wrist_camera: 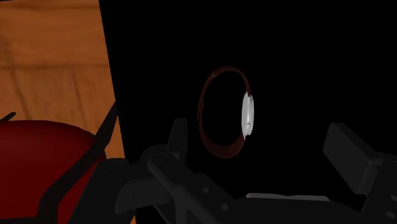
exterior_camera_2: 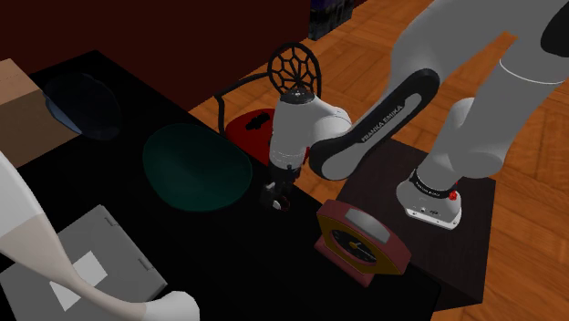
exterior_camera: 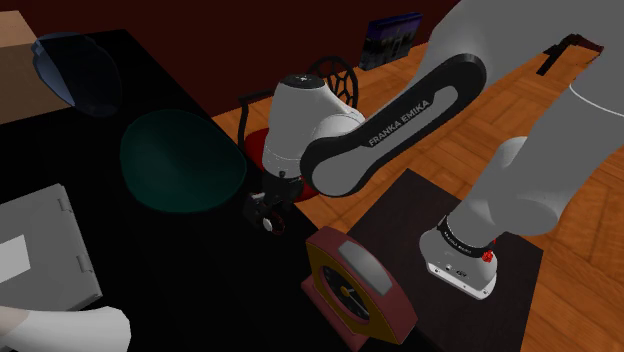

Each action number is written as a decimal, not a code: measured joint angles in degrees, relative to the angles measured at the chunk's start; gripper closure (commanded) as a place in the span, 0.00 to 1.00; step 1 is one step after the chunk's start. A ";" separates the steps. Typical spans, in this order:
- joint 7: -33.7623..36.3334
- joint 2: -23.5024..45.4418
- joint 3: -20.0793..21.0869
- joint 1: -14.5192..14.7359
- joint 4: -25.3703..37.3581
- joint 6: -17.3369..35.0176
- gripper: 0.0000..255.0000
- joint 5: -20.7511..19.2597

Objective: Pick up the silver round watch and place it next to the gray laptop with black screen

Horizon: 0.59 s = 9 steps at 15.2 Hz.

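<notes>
The watch [wrist_camera: 247, 116] has a silver round face and a dark red band, and stands on edge on the black table [exterior_camera: 200, 270]. My gripper [wrist_camera: 261, 137] is open just above it. The fingers [wrist_camera: 178, 137] stand wide apart on either side of the watch and do not touch it. In the shoulder view the gripper [exterior_camera: 266, 210] hangs low over the watch [exterior_camera: 268, 225] near the table's edge. The second exterior view has the gripper [exterior_camera_2: 275, 191] and the watch [exterior_camera_2: 277, 204] in the same relation. The grey laptop [exterior_camera: 40, 250] [exterior_camera_2: 91, 264] lies far off toward the shoulder view's left.
A dark teal bowl [exterior_camera: 182, 160] sits between the watch and the laptop. A red mantel clock [exterior_camera: 355, 285] stands close to the watch, toward the stand. A red-seated chair [exterior_camera: 255, 140] is beside the table edge. A dark blue dish [exterior_camera: 75, 70] and a white object [exterior_camera: 60, 330] lie further off.
</notes>
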 measured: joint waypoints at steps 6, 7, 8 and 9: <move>1.35 3.11 -0.04 0.33 0.01 2.97 0.00 -1.94; 1.36 3.14 -0.04 0.33 0.00 3.01 0.00 -1.95; 1.37 3.16 -0.04 0.34 0.00 3.03 0.00 -1.97; 1.37 3.17 -0.04 0.34 0.00 3.04 0.00 -1.97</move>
